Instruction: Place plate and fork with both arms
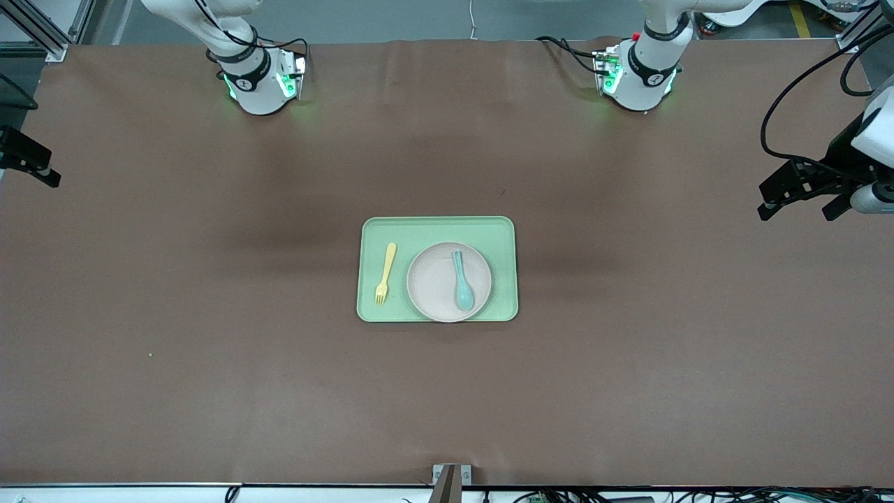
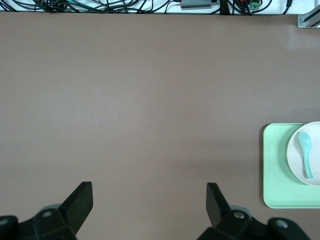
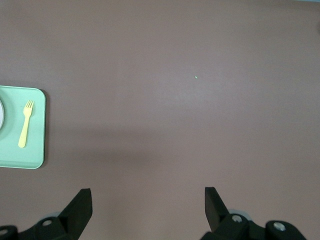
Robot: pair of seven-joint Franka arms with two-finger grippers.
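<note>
No readable labels anywhere; the right gripper (image 3: 145, 210) hangs wide open and empty over bare table at its arm's end, well apart from the green tray (image 1: 438, 227). On the tray the fork (image 1: 385, 273) lies beside the plate (image 1: 436, 283), which holds a teal spoon (image 1: 461, 281). The left gripper (image 2: 150, 210), also spread wide and empty, waits over its own end.

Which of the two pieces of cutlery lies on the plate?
The blue spoon lies on the plate. The yellow fork lies beside the plate, directly on the green tray, toward the right arm's end.
</note>
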